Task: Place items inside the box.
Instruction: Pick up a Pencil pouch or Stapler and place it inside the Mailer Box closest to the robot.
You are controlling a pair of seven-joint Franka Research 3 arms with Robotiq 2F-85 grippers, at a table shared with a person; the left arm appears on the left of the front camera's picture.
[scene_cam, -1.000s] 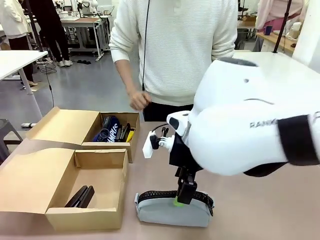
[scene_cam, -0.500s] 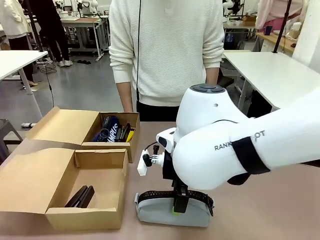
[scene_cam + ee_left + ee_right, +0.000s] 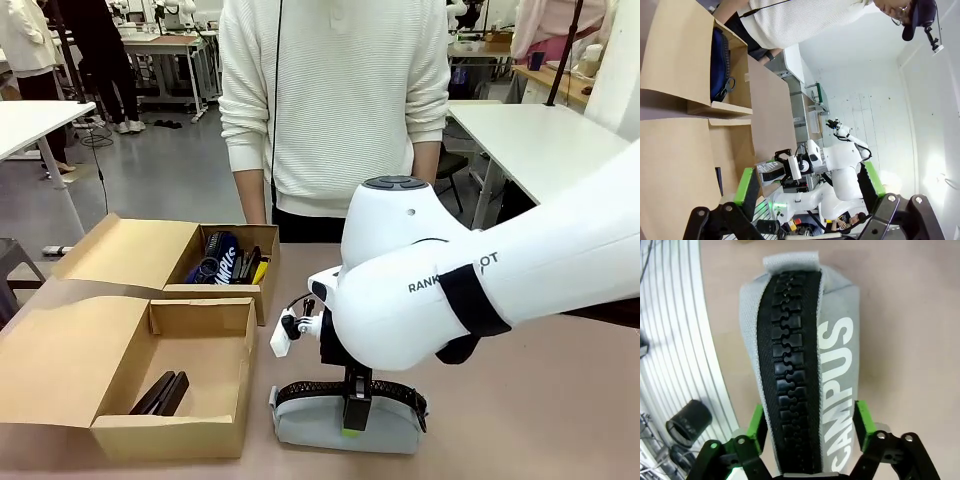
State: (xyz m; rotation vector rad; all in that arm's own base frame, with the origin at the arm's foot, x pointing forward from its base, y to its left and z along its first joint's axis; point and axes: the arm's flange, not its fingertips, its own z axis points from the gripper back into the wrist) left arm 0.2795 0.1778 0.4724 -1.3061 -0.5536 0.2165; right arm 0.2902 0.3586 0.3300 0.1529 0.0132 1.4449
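Observation:
The grey-blue zip pouch (image 3: 320,425) lies on the table near the front edge, just right of the near box. In the right wrist view the pouch (image 3: 837,355) shows a black zipper and white lettering. My right gripper (image 3: 351,412) is down over it; that gripper (image 3: 810,422) is open, and the green pads (image 3: 862,419) straddle its two sides. The near cardboard box (image 3: 170,438) holds a black stapler (image 3: 160,393). The far box (image 3: 215,292) holds a dark blue white-lettered object (image 3: 222,255) and a yellow utility knife (image 3: 261,271). My left gripper (image 3: 807,176) is open and holds nothing.
A person in a white sweater (image 3: 335,100) stands at the far side of the table, arms down. Both boxes have wide flaps folded out to the left (image 3: 60,360). Bare tabletop (image 3: 540,410) lies to the right of the pouch.
My right arm has swung left and lower, bringing its gripper down onto the pouch. The person's hand has drawn back from in front of the body.

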